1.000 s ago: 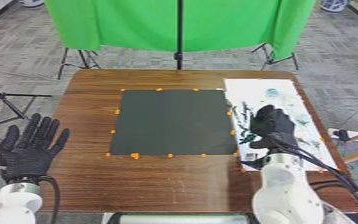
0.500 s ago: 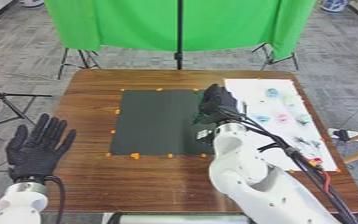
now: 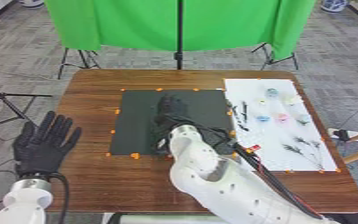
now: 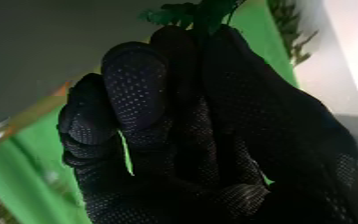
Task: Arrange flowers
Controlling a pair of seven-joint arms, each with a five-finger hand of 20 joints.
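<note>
Right wrist view is giving me the bit that matters: the right hand (image 4: 189, 165) is pinching a green leafy sprig (image 4: 214, 11) at the tips of its fingers and thumb, and the greenery is poking out just beyond them, not lying back over the palm. One leafy bit is fanning off to the side. The fingers are sitting mostly close together, with a slim gap between a couple of them.

In the head view that same hand is sitting over the dark mat (image 3: 138, 122), its fingers pointing at the far edge. I can't tell how the sprig's long axis is lying against the mat, so I'm thinking the next move is choosing that angle before letting go. Setting it down askew, or having leaves snag on the glove, is what I'm worrying about. I'm guessing we're pretty early in the arranging.

Neither hand is clearly the nearer one. The left hand (image 3: 40, 155) is waiting off to the mat's left, fingers straight and spread apart.

The white sheet (image 3: 269, 140) is lying just right of the mat, holding a pink flower (image 3: 282, 118), some blue ones and dark sprigs. Both are resting on the brown wooden table (image 3: 140, 190), with a green cloth (image 3: 127, 25) hanging behind and grey carpet running underneath.
</note>
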